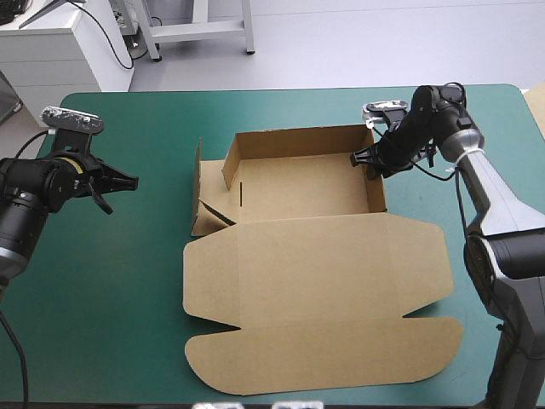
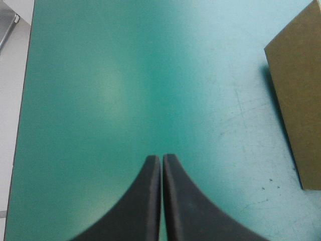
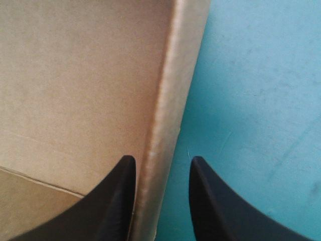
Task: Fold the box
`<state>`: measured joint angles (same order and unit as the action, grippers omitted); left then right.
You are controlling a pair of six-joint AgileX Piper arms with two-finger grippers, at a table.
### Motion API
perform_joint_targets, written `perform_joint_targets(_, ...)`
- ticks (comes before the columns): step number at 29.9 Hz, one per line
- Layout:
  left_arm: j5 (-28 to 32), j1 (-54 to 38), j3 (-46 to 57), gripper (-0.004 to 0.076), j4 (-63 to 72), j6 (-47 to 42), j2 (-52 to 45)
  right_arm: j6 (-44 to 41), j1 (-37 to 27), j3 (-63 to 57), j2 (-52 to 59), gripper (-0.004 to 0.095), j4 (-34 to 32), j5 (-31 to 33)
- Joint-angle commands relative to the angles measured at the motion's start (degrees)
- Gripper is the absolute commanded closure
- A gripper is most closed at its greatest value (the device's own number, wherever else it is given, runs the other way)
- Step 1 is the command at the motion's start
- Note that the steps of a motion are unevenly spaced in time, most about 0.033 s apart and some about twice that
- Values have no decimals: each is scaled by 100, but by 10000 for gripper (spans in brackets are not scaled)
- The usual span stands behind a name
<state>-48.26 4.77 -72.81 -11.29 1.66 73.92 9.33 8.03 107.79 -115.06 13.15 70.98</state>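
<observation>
Two grippers, one box, nothing else on the teal-green cover (image 1: 119, 298). The box (image 1: 315, 256) sits mid-table, slightly toward the right. Its tray part is on the far side with walls up, and the lid (image 1: 324, 341) lies flat toward the near edge, its rounded flaps almost at that edge.

My right gripper (image 3: 160, 159) is astride the tray's right wall (image 3: 170, 90), near the far-right corner. The fingers are narrowly apart, one inside the tray against the wall and one outside with a strip of cover showing between it and the board. So it is not clamped. The wall itself blocks any sideways move here. Past the outer finger there is only bare cover out to the table's right edge.

My left gripper (image 2: 161, 160) is closed, fingertips meeting, over bare cover well to the left of the box. Nothing lies between it and the box's left side. The nearest board is the loose left panel (image 1: 197, 183), standing roughly upright. A shorter flap (image 1: 230, 162) angles inward at the far-left corner, and this side is not tucked.

Open room is a wide strip on the left, a narrower one on the right, and a band along the far edge behind the back wall (image 1: 302, 141).
</observation>
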Motion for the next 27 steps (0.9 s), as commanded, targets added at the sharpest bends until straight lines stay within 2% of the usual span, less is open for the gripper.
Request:
perform_joint_targets(1, 222, -4, -168, 724, -33, -9, -164, 8, -27, 128, 47, 577, 93, -40)
perform_joint_targets(4, 222, -4, -168, 724, -33, -9, -164, 8, -27, 128, -106, 619, 109, -89)
perform_joint_targets(6, 222, -4, -168, 724, -33, -9, -164, 21, -27, 128, -131, 701, 109, -102)
perform_joint_targets(10, 222, -4, -168, 724, -8, -9, -164, 139, -27, 128, -131, 928, 87, -90)
perform_joint_targets(16, 222, -4, -168, 724, 5, -44, -153, 119, -27, 128, -76, 920, 153, -54)
perform_joint_targets(23, 305, -43, -168, 724, 64, -299, 40, 48, -49, 128, 475, 923, 312, -85)
perform_joint_targets(27, 501, -360, -168, 724, 799, -381, 215, 48, -49, 128, 904, 923, 300, -70)
